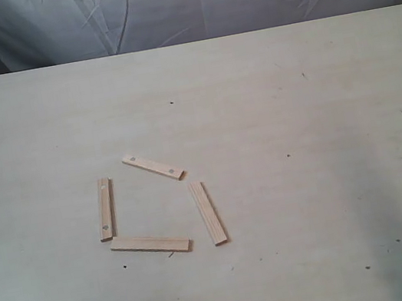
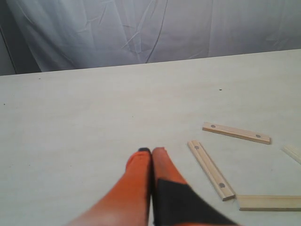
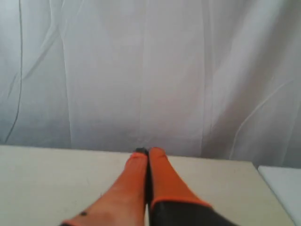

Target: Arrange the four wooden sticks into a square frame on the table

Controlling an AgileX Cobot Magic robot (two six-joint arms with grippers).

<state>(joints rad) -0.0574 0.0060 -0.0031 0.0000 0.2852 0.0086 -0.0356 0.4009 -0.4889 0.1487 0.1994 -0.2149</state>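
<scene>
Four wooden sticks lie flat on the table, left of its middle and well short of the far edge. They make a loose ring that does not close. The left-hand stick and the near stick already sit roughly square to each other, their ends close but apart. The far stick lies askew, one end swung toward the right-hand stick, which itself leans a little and stands off from the near one. The left gripper has its fingers pressed together with nothing between them and is held well above the table near the dotted pair. The right gripper is likewise closed and empty, facing the grey cloth beyond the far edge. Neither appears in the exterior view. The work looks barely begun. A sound approach would be to leave the left and near sticks as the reference corner and turn the far stick until it runs parallel to the near one. The right-hand stick would then be straightened and drawn in. Thin slats skid easily, so each should be moved slowly, and no neighbour should be brushed.
</scene>
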